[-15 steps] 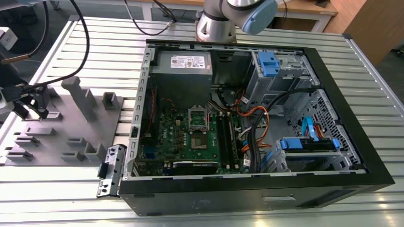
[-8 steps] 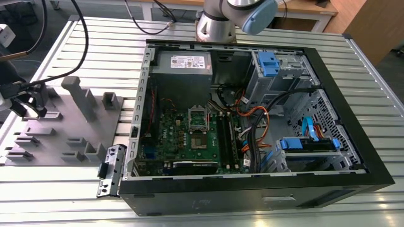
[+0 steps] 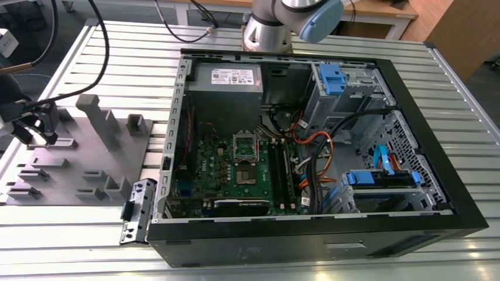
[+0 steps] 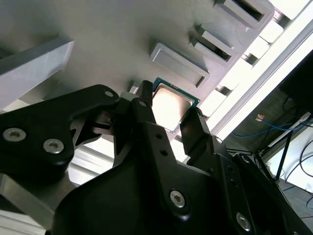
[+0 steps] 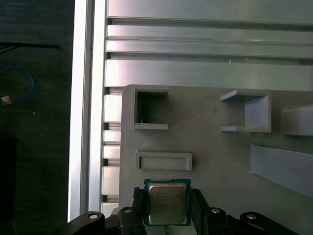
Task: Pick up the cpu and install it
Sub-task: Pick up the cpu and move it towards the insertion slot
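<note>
Holding cpu (image 5: 167,204) in clenched gripper (image 5: 167,211), centred between the tips and flat above tray (image 5: 210,156); at 9 o'clock of case (image 3: 312,237) in exterior view.

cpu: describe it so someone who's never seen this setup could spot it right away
Find the matte grey plastic plate on the slatted table, at the exterior view's left of the open computer case. Above it, held in the claw, is the cpu. It is a small flat square with a dull silver top and thin green rim, while everything beside it is moulded grey plastic.
</note>
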Available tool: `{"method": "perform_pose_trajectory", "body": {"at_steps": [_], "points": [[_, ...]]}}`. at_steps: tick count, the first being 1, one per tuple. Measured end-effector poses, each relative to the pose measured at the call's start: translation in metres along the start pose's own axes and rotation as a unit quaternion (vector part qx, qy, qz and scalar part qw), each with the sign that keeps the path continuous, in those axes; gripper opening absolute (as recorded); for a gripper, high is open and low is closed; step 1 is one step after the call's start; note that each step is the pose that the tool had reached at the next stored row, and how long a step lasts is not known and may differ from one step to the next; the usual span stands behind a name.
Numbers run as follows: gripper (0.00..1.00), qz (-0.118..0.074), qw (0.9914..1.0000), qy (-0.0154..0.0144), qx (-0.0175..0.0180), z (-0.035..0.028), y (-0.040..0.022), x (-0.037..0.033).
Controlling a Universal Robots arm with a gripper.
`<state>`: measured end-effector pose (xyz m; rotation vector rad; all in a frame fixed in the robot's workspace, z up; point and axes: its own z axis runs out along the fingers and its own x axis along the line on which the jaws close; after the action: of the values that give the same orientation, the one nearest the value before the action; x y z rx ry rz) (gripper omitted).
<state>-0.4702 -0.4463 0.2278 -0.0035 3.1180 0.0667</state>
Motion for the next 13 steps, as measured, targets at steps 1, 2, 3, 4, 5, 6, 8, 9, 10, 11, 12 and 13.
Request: {"method": "perform_pose_trajectory", "body": {"at_steps": [1, 2, 3, 4, 5, 6, 8, 9, 10, 11, 12, 13], "points": [[0.47, 0.0, 1.0, -0.0001, -0.0001, -0.0012, 0.0001, -0.0001], [0.47, 0.0, 1.0, -0.0001, -0.0001, -0.0032, 0.0002, -0.0001], [0.47, 0.0, 1.0, -0.0002, -0.0001, -0.0052, 0.0003, -0.0002], [0.47, 0.0, 1.0, -0.0002, -0.0001, -0.0072, 0.0003, -0.0002], [0.47, 0.0, 1.0, -0.0002, -0.0001, -0.0091, 0.0004, -0.0002], [0.47, 0.0, 1.0, -0.0002, -0.0001, -0.0113, 0.0005, -0.0003], [0.47, 0.0, 1.0, -0.0001, -0.0001, -0.0165, 0.0007, -0.0004], [0.47, 0.0, 1.0, -0.0002, -0.0001, -0.019, 0.0008, -0.0005], [0.47, 0.0, 1.0, -0.0002, -0.0001, -0.0215, 0.0009, -0.0005], [0.47, 0.0, 1.0, -0.0001, -0.0001, -0.0243, 0.001, -0.0006], [0.47, 0.0, 1.0, -0.0001, -0.0001, -0.0272, 0.0012, -0.0006], [0.47, 0.0, 1.0, -0.0002, -0.0001, -0.0296, 0.0013, -0.0007]]}}
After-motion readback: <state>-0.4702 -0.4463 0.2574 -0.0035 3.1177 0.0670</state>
